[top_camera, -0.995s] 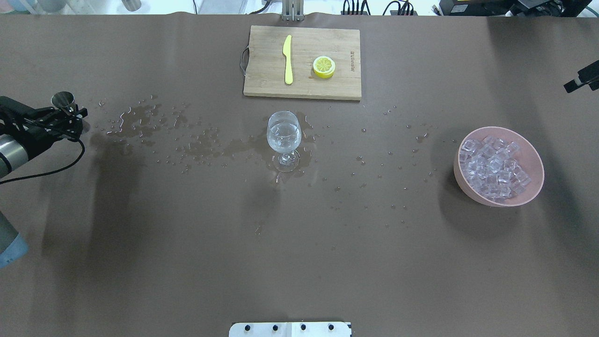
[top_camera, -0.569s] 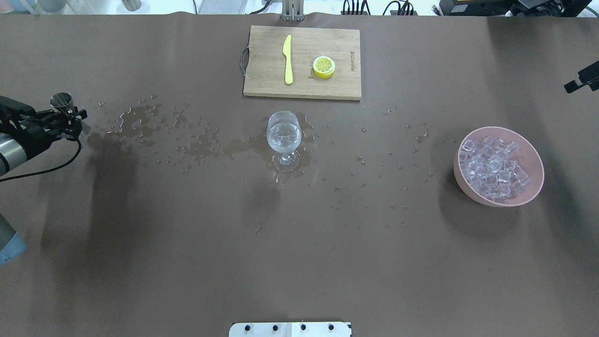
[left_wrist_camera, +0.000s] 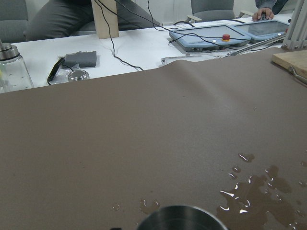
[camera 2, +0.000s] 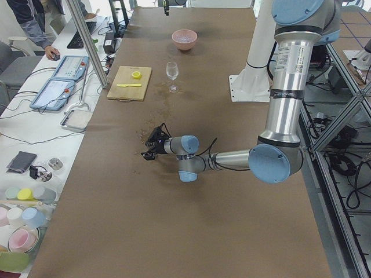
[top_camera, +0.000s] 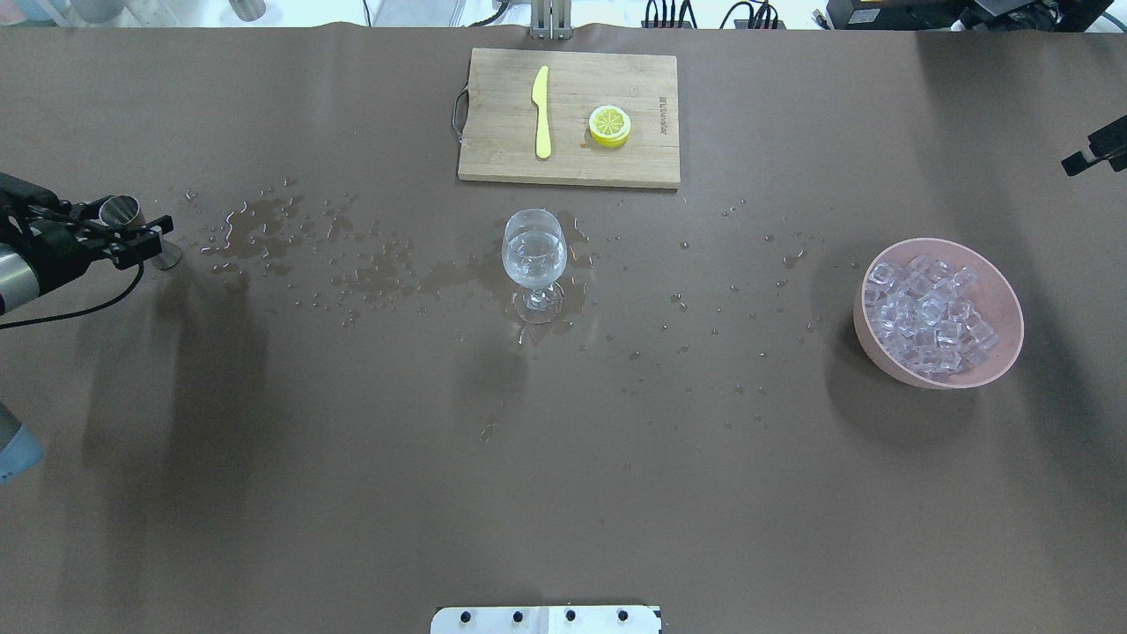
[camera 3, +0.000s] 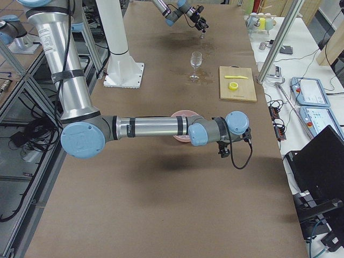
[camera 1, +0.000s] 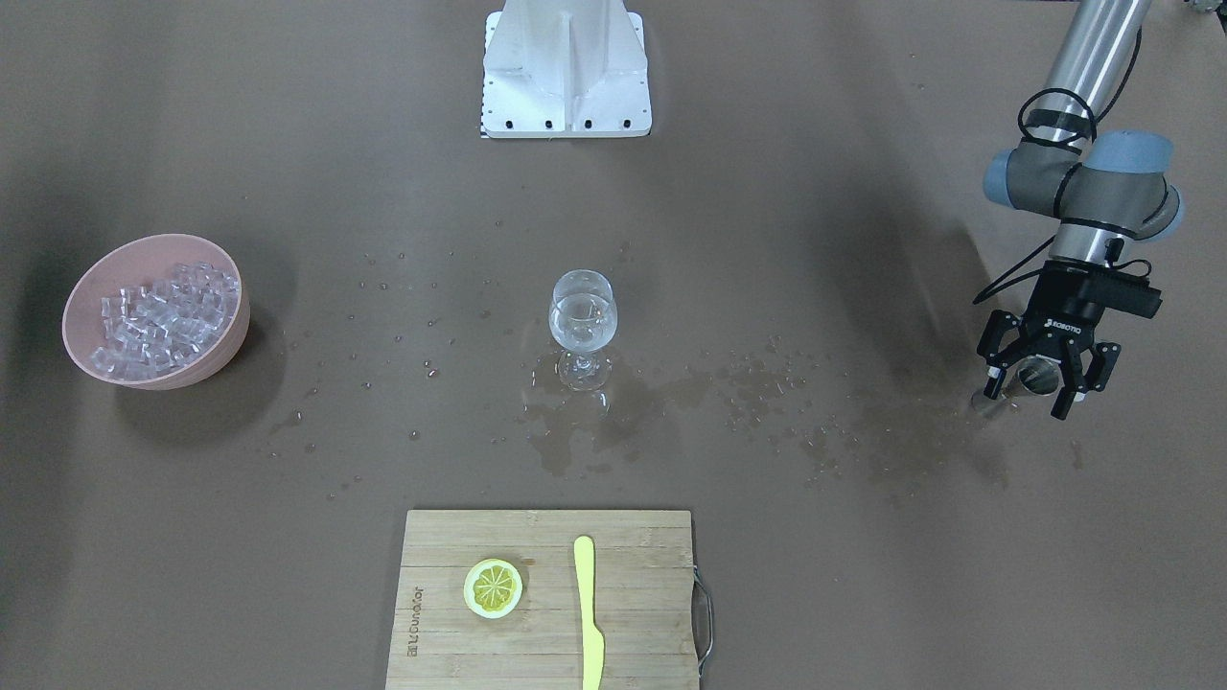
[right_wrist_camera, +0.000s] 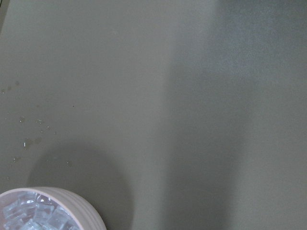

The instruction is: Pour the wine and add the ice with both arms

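Wine glass [top_camera: 533,255]: you'll find it upright at the middle of the bench, with the wine [camera 1: 582,331] lying as a shallow clear pool in its bowl.
Pink bowl [top_camera: 883,354]: it sits near the bench's right end, about midway between the far edge and the robot's edge. The ice [top_camera: 926,315] fills it in a heap of clear cubes.
Jigger [camera 1: 1035,376]: this small metal cup stands upright close to the bench's left end. You cannot tell whether anything is in it.
Left gripper [camera 1: 1030,393]: it hangs low over the bench, fingers spread wide, with the jigger standing between them.
Right gripper [top_camera: 1087,156]: it is at the right end, past the bowl. Its fingers stand wide open.
Cutting board [top_camera: 616,163]: it lies at the middle of the far edge and carries a yellow knife [top_camera: 541,110] and a lemon slice [top_camera: 609,125], which are apart.
Surface: the brown cover is wet with splashes [top_camera: 264,220] in a band from the jigger to the glass's foot, and scattered drops run on toward the bowl.
Room: a white pedestal [camera 1: 566,67] stands at the middle of the robot's edge. Past the far edge you can see a white desk [left_wrist_camera: 134,52] with control tablets [left_wrist_camera: 211,38].
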You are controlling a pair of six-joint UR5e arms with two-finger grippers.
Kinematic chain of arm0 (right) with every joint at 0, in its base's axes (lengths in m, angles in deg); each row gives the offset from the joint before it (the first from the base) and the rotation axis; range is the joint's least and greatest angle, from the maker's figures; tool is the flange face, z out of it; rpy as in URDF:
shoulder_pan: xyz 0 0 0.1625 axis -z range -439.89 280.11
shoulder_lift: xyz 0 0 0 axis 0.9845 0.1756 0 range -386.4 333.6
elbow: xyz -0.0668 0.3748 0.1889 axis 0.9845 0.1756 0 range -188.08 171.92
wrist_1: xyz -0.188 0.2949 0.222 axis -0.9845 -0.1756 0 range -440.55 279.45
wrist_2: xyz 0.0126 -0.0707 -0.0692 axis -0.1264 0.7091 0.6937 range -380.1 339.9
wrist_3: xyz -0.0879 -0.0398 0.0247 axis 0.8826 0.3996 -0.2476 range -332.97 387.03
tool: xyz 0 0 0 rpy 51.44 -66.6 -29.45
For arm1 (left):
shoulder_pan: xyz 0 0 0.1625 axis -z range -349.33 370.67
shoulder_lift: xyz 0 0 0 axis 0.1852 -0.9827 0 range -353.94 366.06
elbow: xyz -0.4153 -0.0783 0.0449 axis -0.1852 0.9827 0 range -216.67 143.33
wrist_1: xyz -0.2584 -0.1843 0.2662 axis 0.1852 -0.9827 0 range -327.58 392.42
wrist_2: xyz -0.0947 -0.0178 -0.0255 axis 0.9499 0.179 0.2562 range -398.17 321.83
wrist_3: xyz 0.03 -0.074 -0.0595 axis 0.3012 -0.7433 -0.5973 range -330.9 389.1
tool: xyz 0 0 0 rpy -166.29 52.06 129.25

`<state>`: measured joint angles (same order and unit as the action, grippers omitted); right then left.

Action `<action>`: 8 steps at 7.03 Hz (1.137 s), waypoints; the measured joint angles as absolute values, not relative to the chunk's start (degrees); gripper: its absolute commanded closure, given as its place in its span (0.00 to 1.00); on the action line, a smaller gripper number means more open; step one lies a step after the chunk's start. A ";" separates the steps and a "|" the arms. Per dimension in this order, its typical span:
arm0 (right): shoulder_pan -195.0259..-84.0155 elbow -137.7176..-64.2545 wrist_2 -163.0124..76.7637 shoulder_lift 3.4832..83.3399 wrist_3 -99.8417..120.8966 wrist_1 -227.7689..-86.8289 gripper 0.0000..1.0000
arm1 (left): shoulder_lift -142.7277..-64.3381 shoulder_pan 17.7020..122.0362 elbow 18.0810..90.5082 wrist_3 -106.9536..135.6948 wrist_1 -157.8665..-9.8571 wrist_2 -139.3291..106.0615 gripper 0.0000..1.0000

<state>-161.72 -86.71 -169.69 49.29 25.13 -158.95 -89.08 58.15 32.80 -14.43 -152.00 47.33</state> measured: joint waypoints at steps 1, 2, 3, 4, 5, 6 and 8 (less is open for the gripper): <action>-161.72 -86.73 -169.71 49.28 25.11 -158.95 0.00 | -88.17 58.40 34.42 -14.51 -151.97 47.69 0.01; -161.72 -86.93 -169.75 49.37 25.10 -158.95 0.00 | -86.76 59.00 36.44 -14.76 -151.91 48.74 0.01; -161.72 -87.53 -169.77 49.77 24.98 -158.95 0.00 | -84.58 59.76 39.28 -14.96 -151.87 50.15 0.01; -161.72 -88.45 -169.78 50.29 24.07 -158.95 0.00 | -81.56 60.08 42.65 -14.94 -151.83 51.65 0.01; -161.72 -89.25 -169.78 50.55 22.69 -158.95 0.00 | -78.57 60.83 45.22 -14.68 -151.92 54.38 0.01; -161.72 -89.65 -169.78 50.64 21.98 -158.95 0.00 | -76.90 62.24 46.27 -14.40 -152.03 57.65 0.01; -161.60 -90.19 -169.60 50.63 20.66 -158.93 0.00 | -75.50 65.96 46.68 -14.71 -150.04 63.75 0.01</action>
<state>-161.60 -90.19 -169.60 50.63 20.66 -158.93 -75.50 65.96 46.68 -14.71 -150.04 63.75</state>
